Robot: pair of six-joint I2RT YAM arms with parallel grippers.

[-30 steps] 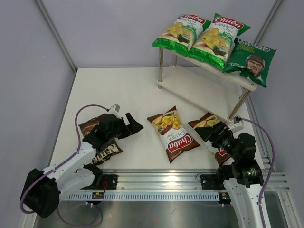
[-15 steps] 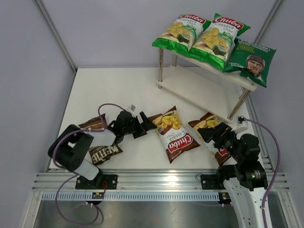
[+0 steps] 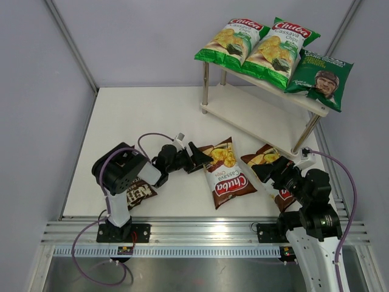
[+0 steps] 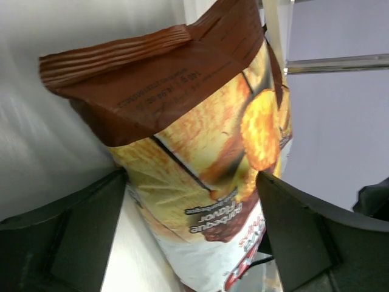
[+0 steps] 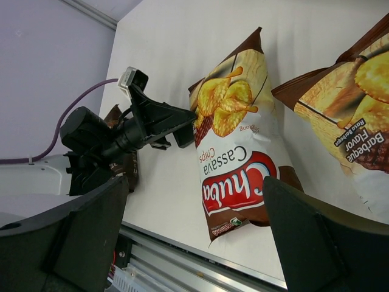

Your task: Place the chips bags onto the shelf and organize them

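Note:
My left gripper (image 3: 199, 158) (image 4: 191, 177) is open, its fingers either side of the top end of a brown-red Chuba chips bag (image 3: 227, 174) (image 4: 200, 140) (image 5: 234, 161) lying mid-table. A second brown-red bag (image 3: 266, 158) (image 5: 349, 125) lies to the right, partly under my open right gripper (image 3: 268, 173) (image 5: 196, 182). The dark brown Kettle bag (image 3: 138, 192) lies at the left, half hidden by the left arm. On the shelf's top board (image 3: 311, 101) rest two green Chuba bags (image 3: 232, 40) (image 3: 281, 50) and a dark green portrait bag (image 3: 322, 76). The lower board (image 3: 255, 112) is bare.
Metal corner posts (image 3: 205, 85) hold the shelf at the back right of the white table (image 3: 152, 115). Grey walls close in left and right. An aluminium rail (image 3: 200, 228) runs along the near edge. A purple cable (image 3: 152, 136) loops over the left arm.
The left arm has swung right from the Kettle bag to the middle brown-red bag, whose top end has turned slightly rightward. The right gripper has hardly moved.

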